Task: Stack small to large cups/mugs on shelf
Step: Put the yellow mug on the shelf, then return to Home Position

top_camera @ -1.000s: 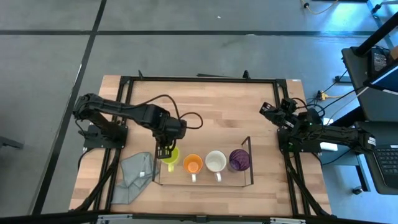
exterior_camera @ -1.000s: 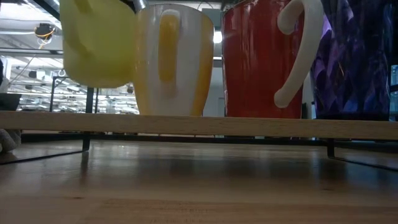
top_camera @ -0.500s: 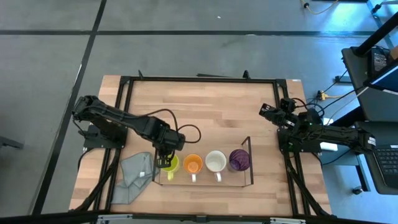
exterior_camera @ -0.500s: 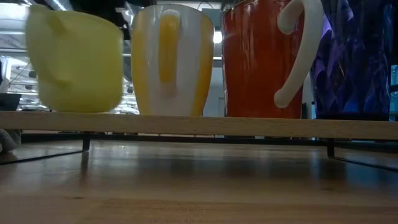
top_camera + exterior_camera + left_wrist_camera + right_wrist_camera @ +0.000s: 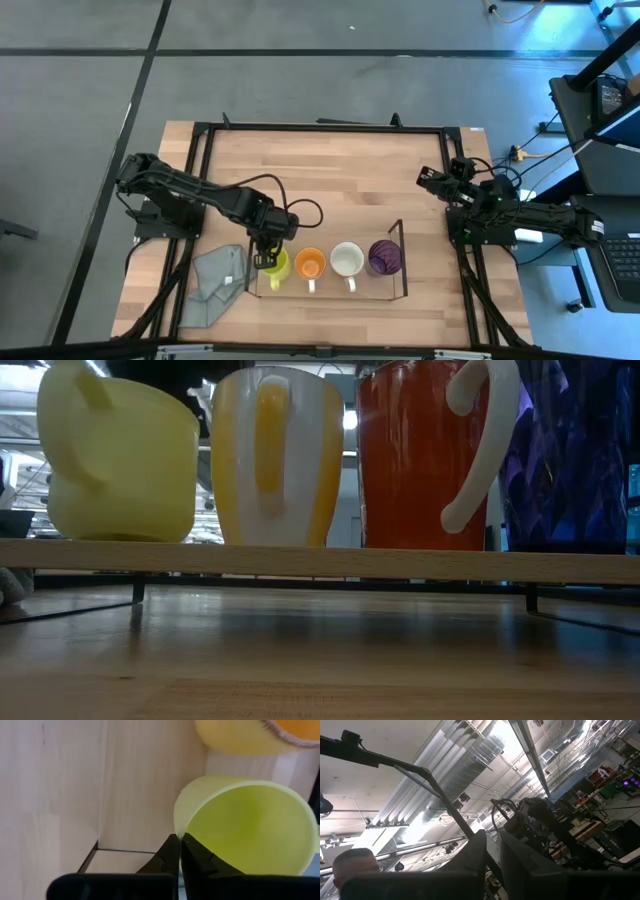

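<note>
The yellow mug is at the left end of the clear-walled shelf, beside the orange cup, the white mug and the purple tumbler. In the low view the yellow mug is tilted, its base at the shelf's wooden board. My left gripper is shut on the yellow mug. My right gripper waits at the table's right side, its fingers a narrow gap apart, holding nothing. My left gripper pinches the yellow mug's rim on its far left side, one finger inside the mug and one outside. The fingers come from above, pointing down. The mug is tilted, mouth up, with its base down at the shelf's board.
A crumpled grey cloth lies on the table just left of the shelf. The orange cup stands close beside the yellow mug. A black frame runs around the table's edges. Bare wood lies on the far half.
My left gripper has gone toward the table's near edge and down with the yellow mug. The mug, held clear above the shelf's board before, has come down to the board at the shelf's left end and has tipped.
</note>
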Action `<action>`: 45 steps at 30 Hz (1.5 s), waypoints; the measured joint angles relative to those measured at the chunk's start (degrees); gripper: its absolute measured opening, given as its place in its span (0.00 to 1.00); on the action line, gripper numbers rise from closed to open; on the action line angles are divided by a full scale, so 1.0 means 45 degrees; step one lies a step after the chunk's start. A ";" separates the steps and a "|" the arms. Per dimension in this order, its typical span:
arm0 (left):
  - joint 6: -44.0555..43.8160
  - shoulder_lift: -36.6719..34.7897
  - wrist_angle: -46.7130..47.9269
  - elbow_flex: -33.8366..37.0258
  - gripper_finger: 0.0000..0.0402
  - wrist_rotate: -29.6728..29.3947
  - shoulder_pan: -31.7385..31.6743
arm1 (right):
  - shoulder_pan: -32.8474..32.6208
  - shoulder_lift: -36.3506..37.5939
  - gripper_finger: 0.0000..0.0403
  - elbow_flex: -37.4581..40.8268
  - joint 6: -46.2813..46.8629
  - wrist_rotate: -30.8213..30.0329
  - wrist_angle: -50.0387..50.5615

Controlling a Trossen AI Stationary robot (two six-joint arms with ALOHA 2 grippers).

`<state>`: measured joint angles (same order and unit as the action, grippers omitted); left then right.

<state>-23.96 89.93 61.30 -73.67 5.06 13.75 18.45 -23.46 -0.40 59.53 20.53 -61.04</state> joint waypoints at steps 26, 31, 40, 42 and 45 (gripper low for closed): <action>-0.0264 -0.0076 -0.0211 -0.0287 0.13 0.0005 0.0007 | -0.0003 0.0000 0.13 0.0000 -0.0049 0.0024 0.0015; -0.0264 -0.0166 -0.0040 -0.1000 0.18 -0.0362 0.0036 | -0.0001 0.0000 0.13 0.0000 -0.0049 0.0024 0.0032; -0.0196 -0.0165 0.0298 -0.3245 0.23 -0.1990 0.0031 | -0.0001 0.0000 0.13 0.0000 -0.0046 0.0116 0.0063; 0.0141 -0.0165 0.0365 -0.4035 0.23 -0.2363 0.0031 | 0.0000 0.0000 0.13 0.0000 -0.0044 0.0117 0.0063; 0.0859 -0.0165 0.0414 -0.5379 0.23 -0.2802 0.0031 | -0.0001 0.0000 0.13 0.0000 -0.0023 0.0119 0.0063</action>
<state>-20.09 89.19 63.17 -97.87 -7.55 13.89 18.45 -23.46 -0.40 59.43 21.07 -60.75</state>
